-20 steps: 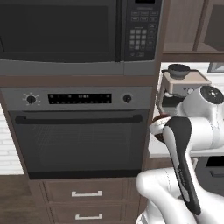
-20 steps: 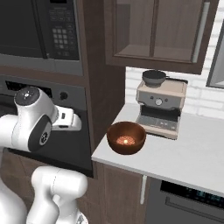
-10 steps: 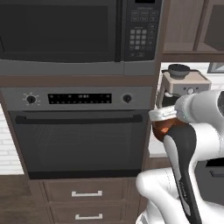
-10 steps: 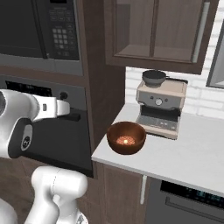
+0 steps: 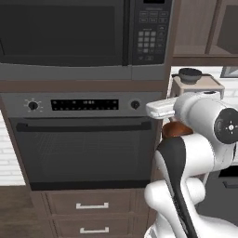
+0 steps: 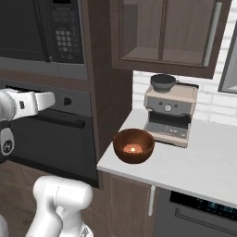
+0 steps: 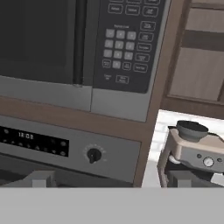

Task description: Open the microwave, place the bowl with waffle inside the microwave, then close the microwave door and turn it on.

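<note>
The microwave (image 5: 83, 37) is built in above the oven, and its dark-glass microwave door (image 5: 60, 32) is closed, with the keypad (image 5: 151, 32) to its right. The hand view looks up at the door (image 7: 35, 35) and keypad (image 7: 127, 43). My gripper (image 7: 113, 180) is open with nothing between its fingertips (image 7: 41, 179). It hovers in front of the oven's right end, below the keypad, as a white hand (image 5: 160, 109) (image 6: 37, 102). The reddish-brown bowl (image 6: 133, 146) with the orange-tan waffle (image 6: 134, 149) sits on the counter's near left corner, well right of the gripper.
Under the microwave is a black oven (image 5: 83, 139) with knobs (image 7: 93, 154) and a long bar handle (image 5: 83, 125). A coffee machine (image 6: 169, 115) with a dark cup (image 6: 163, 81) on top stands behind the bowl. Wooden cabinets (image 6: 166, 32) hang above the light counter (image 6: 203, 162).
My arm has swung and lifted, carrying the open hand up and toward the oven front below the keypad. The bowl and the closed microwave door have not moved.
</note>
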